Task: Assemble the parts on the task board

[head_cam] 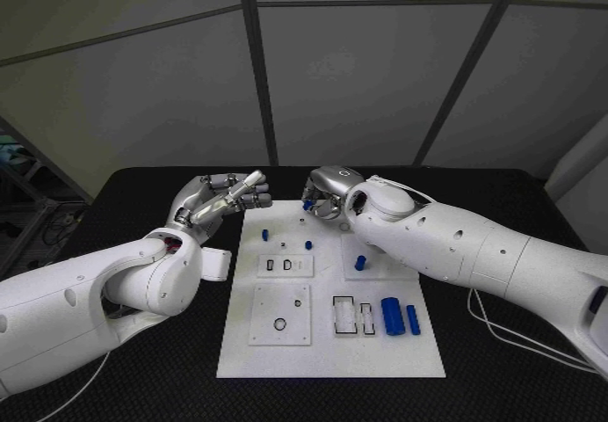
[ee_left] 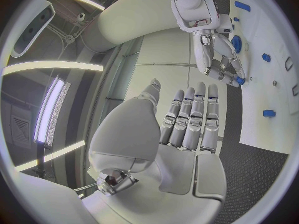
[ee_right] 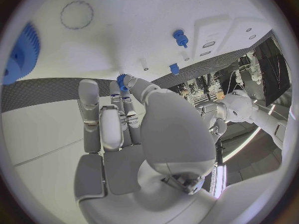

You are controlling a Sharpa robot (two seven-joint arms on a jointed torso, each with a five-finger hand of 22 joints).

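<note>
Task board [head_cam: 329, 352] mid-table, assembly barely begun: two blue cylinders [head_cam: 401, 316] lying loose near right, several slots unfilled. Right hand [head_cam: 327, 193] at far edge, pinching small blue part [ee_right: 122, 81] above the board. Left hand [head_cam: 226, 199] far left, fingers spread, holding nothing.

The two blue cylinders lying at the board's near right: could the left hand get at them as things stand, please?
Probably yes: the left hand is open and the blue cylinders lie uncovered, though the right arm hangs close by.
</note>
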